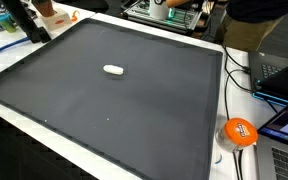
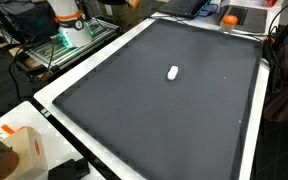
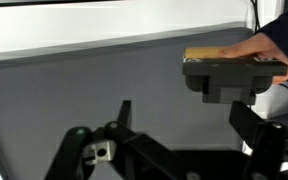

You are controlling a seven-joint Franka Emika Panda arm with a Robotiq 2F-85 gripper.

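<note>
In the wrist view my gripper (image 3: pixel 189 125) is open, its two dark fingers wide apart over the dark grey mat (image 3: pixel 64 90) with nothing between them. A person's hand (image 3: pixel 269 48) reaches in from the right and holds a grey block with a yellowish top (image 3: pixel 229 72) just beyond my right finger (image 3: pixel 252 125); whether the two touch I cannot tell. A small white oblong object (image 1: pixel 113 69) (image 2: pixel 172 72) lies alone near the middle of the mat in both exterior views. It does not show in the wrist view, and my gripper does not show in either exterior view.
The mat (image 1: pixel 134 110) lies on a white table (image 2: pixel 84 70). An orange round object (image 1: pixel 240 131), cables and laptops (image 1: pixel 284 80) sit past one edge. A white and orange box (image 2: pixel 19 148) and a black device (image 2: pixel 69 170) stand near another corner.
</note>
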